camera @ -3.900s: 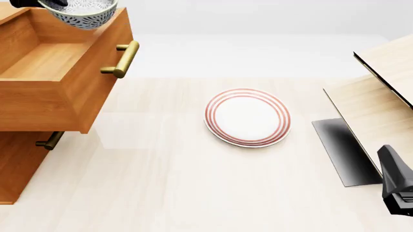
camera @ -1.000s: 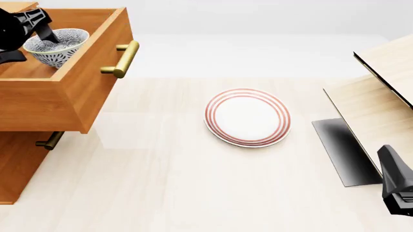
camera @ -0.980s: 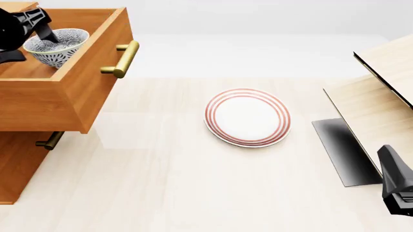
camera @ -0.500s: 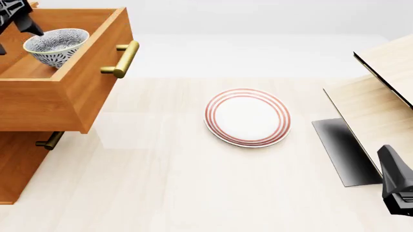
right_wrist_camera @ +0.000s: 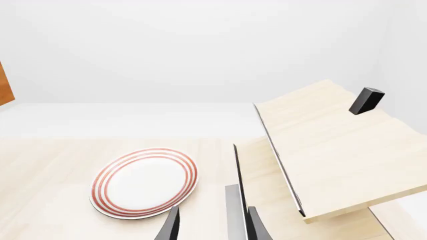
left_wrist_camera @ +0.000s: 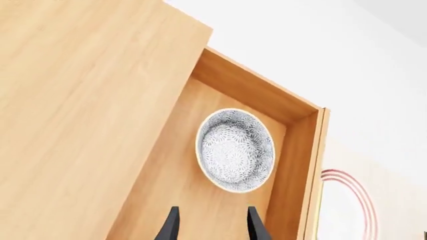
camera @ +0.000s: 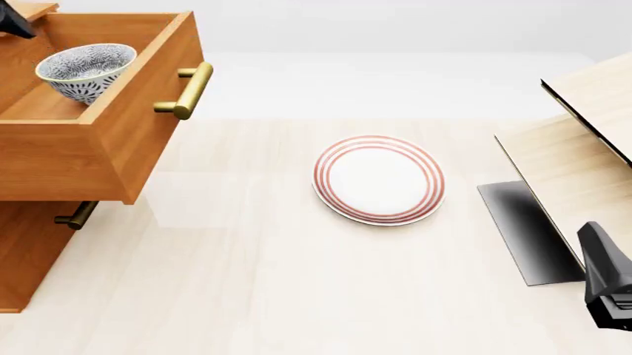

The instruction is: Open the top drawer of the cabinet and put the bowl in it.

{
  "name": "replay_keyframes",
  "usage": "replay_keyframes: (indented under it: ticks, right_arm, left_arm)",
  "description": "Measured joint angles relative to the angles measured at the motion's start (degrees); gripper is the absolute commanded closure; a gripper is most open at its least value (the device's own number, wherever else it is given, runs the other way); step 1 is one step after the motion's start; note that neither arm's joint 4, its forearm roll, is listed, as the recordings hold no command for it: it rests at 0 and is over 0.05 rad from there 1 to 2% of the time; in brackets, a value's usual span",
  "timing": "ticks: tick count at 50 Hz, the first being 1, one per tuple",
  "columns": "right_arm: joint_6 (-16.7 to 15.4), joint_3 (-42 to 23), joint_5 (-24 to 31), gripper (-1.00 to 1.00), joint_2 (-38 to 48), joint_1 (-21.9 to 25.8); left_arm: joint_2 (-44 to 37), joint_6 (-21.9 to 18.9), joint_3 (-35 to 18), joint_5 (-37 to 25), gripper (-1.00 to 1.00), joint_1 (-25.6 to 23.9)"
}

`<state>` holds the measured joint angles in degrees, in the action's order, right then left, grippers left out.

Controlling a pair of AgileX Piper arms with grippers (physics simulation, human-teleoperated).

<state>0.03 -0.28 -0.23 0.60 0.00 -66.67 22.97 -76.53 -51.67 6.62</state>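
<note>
The cabinet (camera: 29,251) stands at the left with its top drawer (camera: 138,133) pulled out, brass handle (camera: 188,90) facing right. The speckled bowl (camera: 85,70) rests upright inside the drawer, near its front wall. In the left wrist view the bowl (left_wrist_camera: 235,150) lies below my left gripper (left_wrist_camera: 212,227), which is open, empty and clear of the bowl. Only a black tip of the left arm (camera: 14,26) shows at the front view's top left corner. My right gripper (right_wrist_camera: 212,227) is open and empty, far right of the cabinet; its arm (camera: 607,285) sits low at the right edge.
A white plate with red rings (camera: 378,179) lies mid-table. A pale light-wood box (camera: 582,148) with a lifted lid stands at the right, a dark shadow beside it. A lower drawer's handle (camera: 76,216) shows under the open drawer.
The left gripper lowered the bowl into the drawer, let go of it, then rose up and left almost out of the front view. The bowl stays put. The right arm has not moved.
</note>
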Motion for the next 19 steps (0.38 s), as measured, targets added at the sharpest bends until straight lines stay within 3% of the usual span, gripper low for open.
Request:
replay_keyframes:
  ticks: [19]
  right_arm:
    - [0.0,0.0,0.0,-1.00,0.0,0.0]
  left_arm:
    - [8.3,-0.7,-1.3,-7.0,-1.00,-0.3]
